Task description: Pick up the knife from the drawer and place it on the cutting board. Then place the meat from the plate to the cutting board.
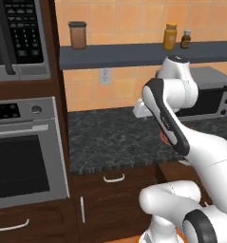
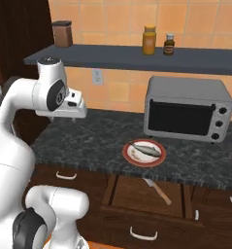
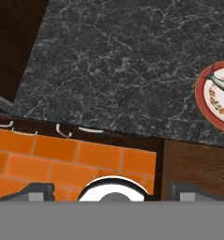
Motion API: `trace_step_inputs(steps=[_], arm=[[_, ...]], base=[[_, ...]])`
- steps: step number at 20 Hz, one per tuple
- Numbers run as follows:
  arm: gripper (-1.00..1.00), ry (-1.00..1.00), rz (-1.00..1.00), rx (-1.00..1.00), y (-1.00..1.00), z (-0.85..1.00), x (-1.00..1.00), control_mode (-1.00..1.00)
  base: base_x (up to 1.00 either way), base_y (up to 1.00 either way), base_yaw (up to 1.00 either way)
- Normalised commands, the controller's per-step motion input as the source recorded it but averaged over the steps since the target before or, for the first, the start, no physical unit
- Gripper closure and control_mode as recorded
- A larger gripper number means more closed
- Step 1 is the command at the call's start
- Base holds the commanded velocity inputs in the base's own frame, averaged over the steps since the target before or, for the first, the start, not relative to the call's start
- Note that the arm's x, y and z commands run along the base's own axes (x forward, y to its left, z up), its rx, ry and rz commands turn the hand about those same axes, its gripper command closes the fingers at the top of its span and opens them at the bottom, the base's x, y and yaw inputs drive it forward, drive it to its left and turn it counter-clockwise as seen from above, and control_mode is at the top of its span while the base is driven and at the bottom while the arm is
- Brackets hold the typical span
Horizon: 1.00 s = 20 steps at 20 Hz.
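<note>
Pincer (image 3: 111, 190) tips are seen spread wide apart with nothing between them, held high above the front edge of the dark stone desk (image 3: 118, 70) and facing down at it. The knife (image 2: 157, 189) is seen lying in the open drawer (image 2: 146, 194) below that front edge, its tan handle toward the drawer front and its blade toward the desk. The plate (image 2: 144, 153) with the meat (image 2: 147, 150) on it is set on the desk just above the drawer, in front of the toaster oven (image 2: 188, 108).

For the step in hand, picking up the knife, the pincer is probably best carried sideways over the drawer, lowered with the tips kept apart, and turned so the handle is crossed by them rather than the thin blade. The drawer walls should be cleared on the way down.
</note>
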Motion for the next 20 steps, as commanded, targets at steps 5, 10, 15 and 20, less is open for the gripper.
trace_step_inputs(steps=[5,10,15,20], arm=[[-1.00,0.00,0.00,0.00,0.00,0.00,0.00,1.00],[-1.00,0.00,0.00,0.00,0.00,0.00,0.00,1.00],[-1.00,0.00,0.00,0.00,0.00,0.00,0.00,1.00],[-1.00,0.00,0.00,0.00,0.00,0.00,0.00,1.00]], base=[[-0.50,-0.79,0.17],[-0.12,-1.00,0.29],[-0.20,-1.00,0.32],[-0.19,-1.00,0.34]])
